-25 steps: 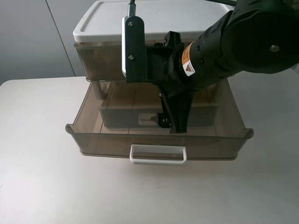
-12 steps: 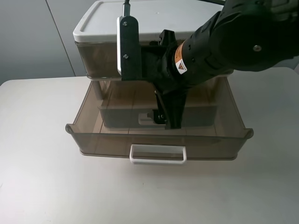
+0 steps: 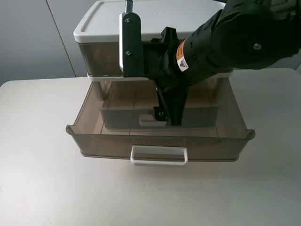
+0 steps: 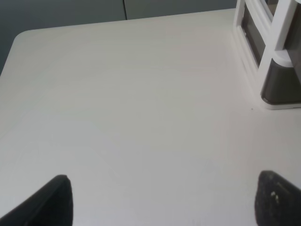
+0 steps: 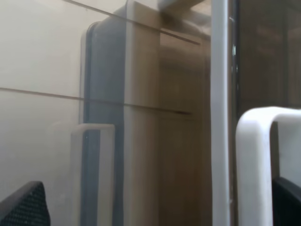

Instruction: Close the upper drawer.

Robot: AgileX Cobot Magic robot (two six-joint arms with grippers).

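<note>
Cabinet (image 3: 103, 21) with a white top and two smoky-brown drawers stands at the upper middle of the high view, on a pale table (image 3: 37, 183). The upper drawer (image 3: 96, 59) sits directly under the white top. Only the left part of its front shows, because my right arm (image 3: 235, 37) crosses the rest and hides its handle. I cannot tell whether it is pushed fully home.

The bottom drawer (image 3: 94, 139) is pulled far out toward the lower edge of the frame, its white loop handle (image 3: 159, 155) in plain sight. My right gripper (image 3: 169, 118) points down over that open drawer, below the upper drawer's front; whether it touches anything is unclear. In the right wrist view its dark fingertips (image 5: 21, 207) sit in the bottom corners, spread wide, clamping nothing. That view is close and blurred: brown plastic, a white vertical strip (image 5: 221, 117), and a handle loop (image 5: 254, 160) cut off at the right edge. I cannot tell which drawer that loop belongs to.

My left gripper (image 4: 164, 202) is outside the high view. Its wrist view shows its jaws released and wide apart above bare table, with a cabinet corner cut off at the upper right.
</note>
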